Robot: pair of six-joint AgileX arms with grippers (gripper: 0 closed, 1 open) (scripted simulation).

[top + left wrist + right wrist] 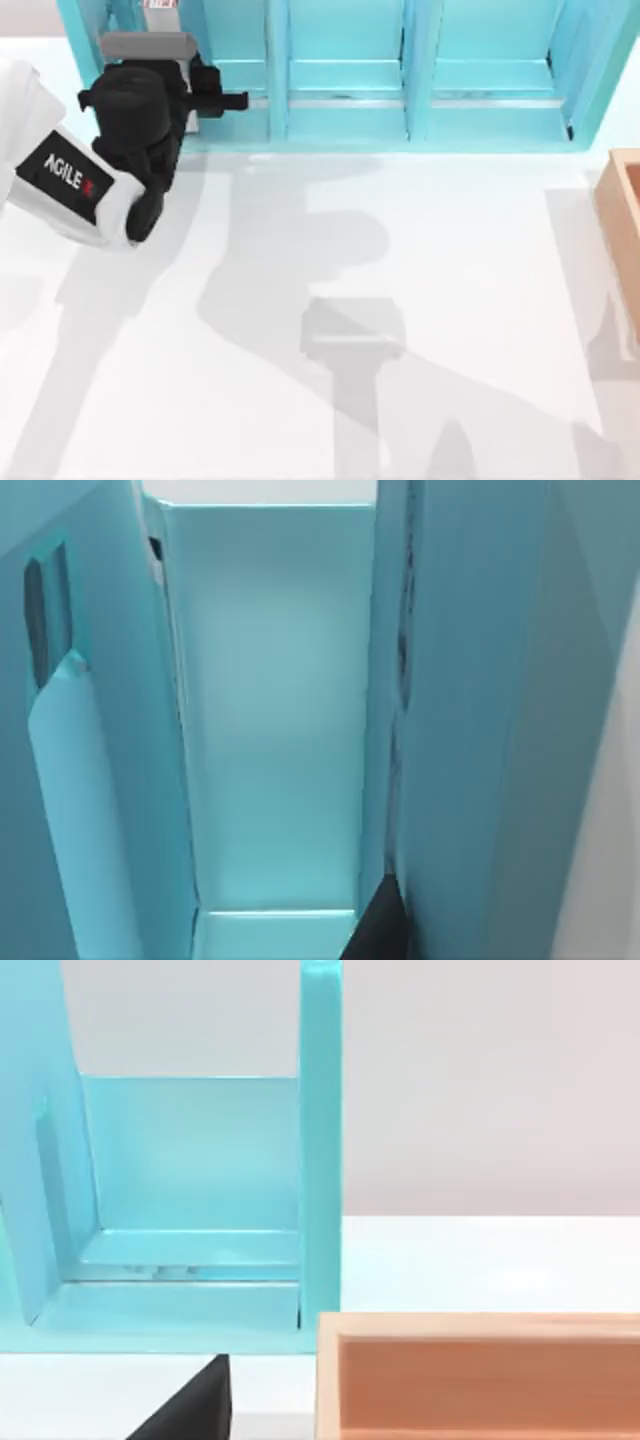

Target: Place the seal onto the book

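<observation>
Our left arm covers the shelf's leftmost compartment, but we can see our left gripper's finger in the left wrist view. A white strip with red print is cut by the top edge. The tan box runs off the right edge.

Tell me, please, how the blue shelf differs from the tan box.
The shelf is light blue, the box orange-tan. The shelf lines the far side with several compartments; the box, at the right edge, has one cavity. The shelf stands taller than the box. Both rest on the white table. My left gripper is at the shelf's leftmost compartment.
</observation>
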